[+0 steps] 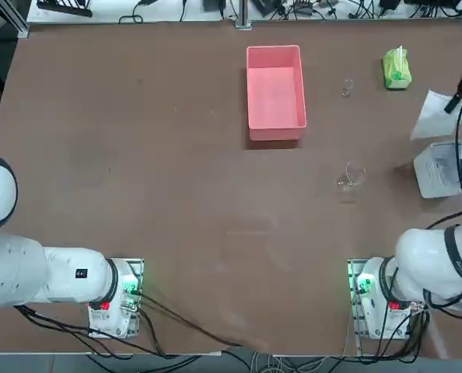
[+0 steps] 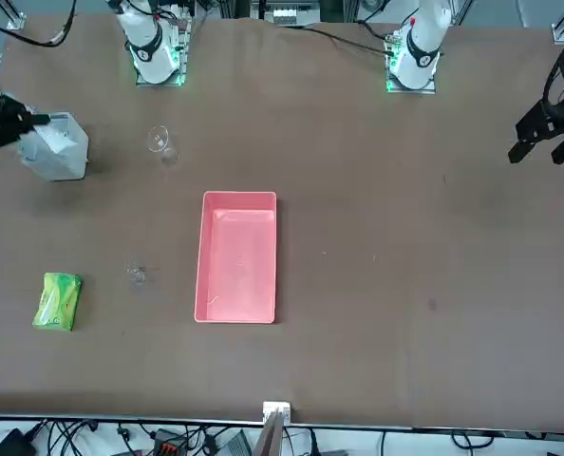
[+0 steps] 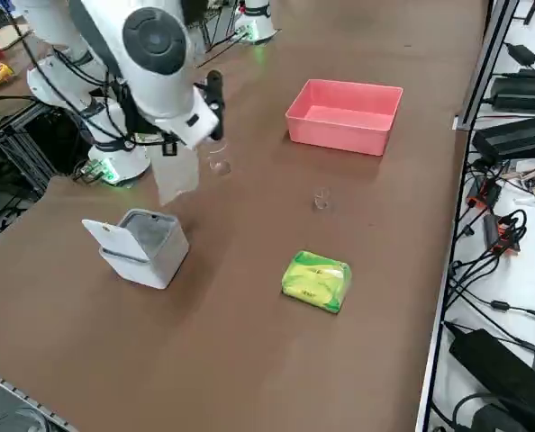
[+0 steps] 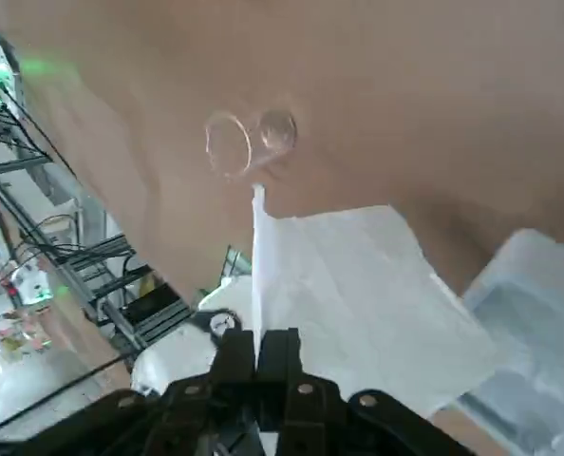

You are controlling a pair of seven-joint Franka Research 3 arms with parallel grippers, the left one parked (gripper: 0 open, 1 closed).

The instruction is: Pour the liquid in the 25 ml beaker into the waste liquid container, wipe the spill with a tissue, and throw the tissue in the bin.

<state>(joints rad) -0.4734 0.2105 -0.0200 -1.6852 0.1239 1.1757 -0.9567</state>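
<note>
Item: right gripper (image 4: 256, 353), jaws pinched on the tissue (image 4: 358, 285); we see this grip in the wrist view, the bin (image 3: 141, 245) below.

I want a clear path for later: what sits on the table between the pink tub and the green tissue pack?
Only the tiny 25 ml beaker stands between the pink tub and the green tissue pack, seen in the top view.

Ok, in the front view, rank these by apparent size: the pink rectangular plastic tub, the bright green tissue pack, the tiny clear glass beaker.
1. Pink rectangular plastic tub
2. Bright green tissue pack
3. Tiny clear glass beaker

All three sit at similar depth, so the order is safe.
</note>
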